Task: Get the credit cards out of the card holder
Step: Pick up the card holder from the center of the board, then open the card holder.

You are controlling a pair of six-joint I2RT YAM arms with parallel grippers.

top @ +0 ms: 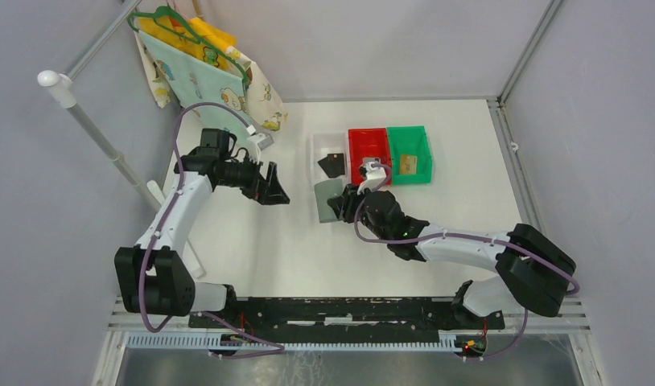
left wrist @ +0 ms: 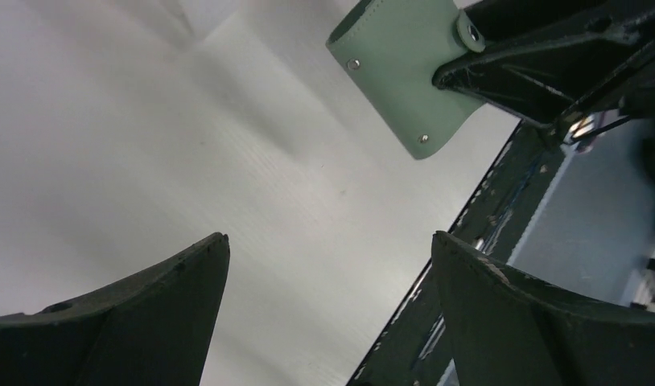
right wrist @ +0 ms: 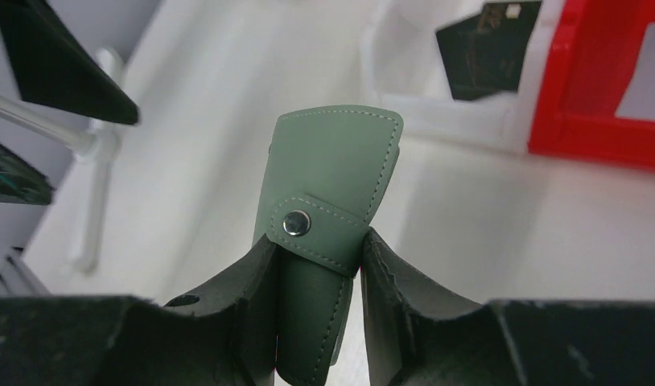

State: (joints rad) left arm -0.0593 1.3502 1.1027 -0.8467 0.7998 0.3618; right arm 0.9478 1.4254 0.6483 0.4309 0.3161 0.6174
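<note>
The card holder (top: 327, 200) is a flat grey-green snap-strap wallet, shut, at mid-table just in front of the bins. My right gripper (top: 346, 206) is shut on its strap end; in the right wrist view the holder (right wrist: 334, 173) sticks up between the fingers (right wrist: 252, 277), with the gripper (right wrist: 318, 241) closed on it. My left gripper (top: 277, 190) is open and empty, to the left of the holder. In the left wrist view the gripper (left wrist: 328, 237) frames bare table, with the holder (left wrist: 401, 72) above it. A tan card (top: 409, 165) lies in the green bin and a dark card (top: 332, 164) in the white bin.
Three bins stand in a row at the back centre: white (top: 318, 145), red (top: 368, 135), green (top: 410, 133). A green hanger with patterned cloth bags (top: 199, 68) hangs on a white rack (top: 91, 129) at the back left. Walls enclose the table.
</note>
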